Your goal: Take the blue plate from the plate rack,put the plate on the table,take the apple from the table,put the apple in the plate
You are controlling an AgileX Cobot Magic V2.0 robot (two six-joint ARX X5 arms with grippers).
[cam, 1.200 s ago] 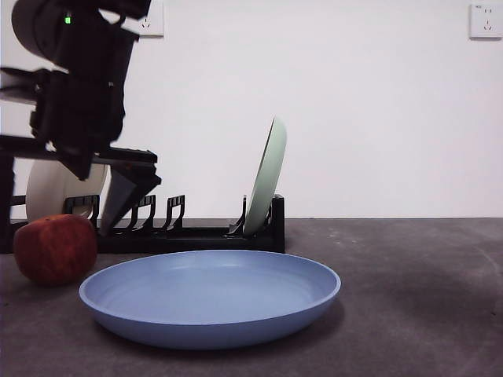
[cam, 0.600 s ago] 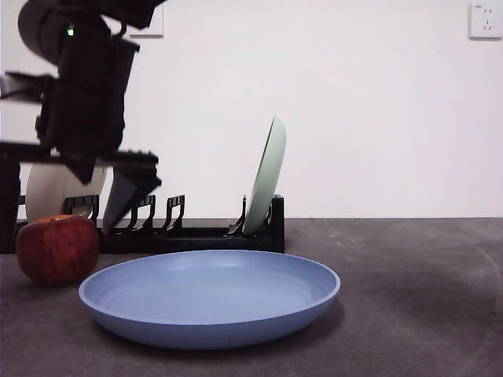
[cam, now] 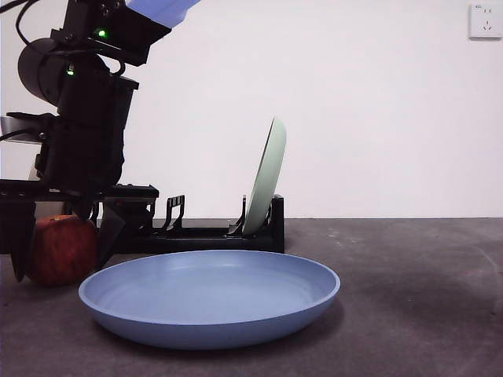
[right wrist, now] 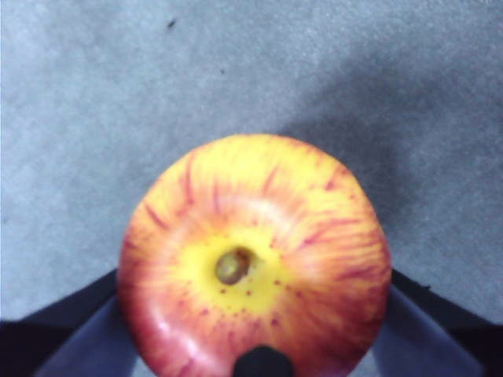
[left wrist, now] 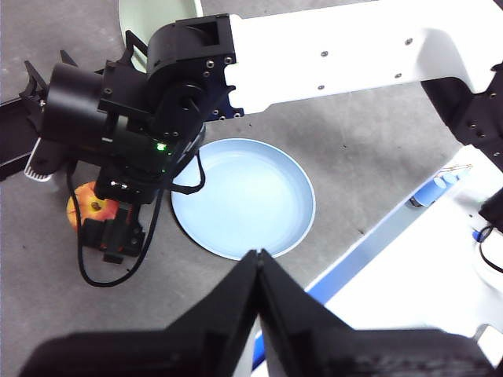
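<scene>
The red apple point(cam: 64, 250) sits on the dark grey table point(cam: 409, 298) at the left, just left of the blue plate point(cam: 211, 294), which lies flat in front of the black plate rack point(cam: 212, 233). My right gripper point(cam: 64, 267) is open and low, one jaw on each side of the apple. The right wrist view shows the apple point(right wrist: 255, 255) from above, stem hollow up, between the jaws. My left gripper point(left wrist: 258, 255) is shut and empty, high above the table. From there I see the plate point(left wrist: 244, 196), the apple point(left wrist: 88, 209) and the right arm over it.
A pale green plate point(cam: 267, 177) stands upright at the rack's right end. A cream plate at the rack's left end is mostly hidden behind the right arm. Bare table lies to the right of the blue plate.
My right gripper has come down from just above the apple and now straddles it. The apple and the blue plate have not moved.
</scene>
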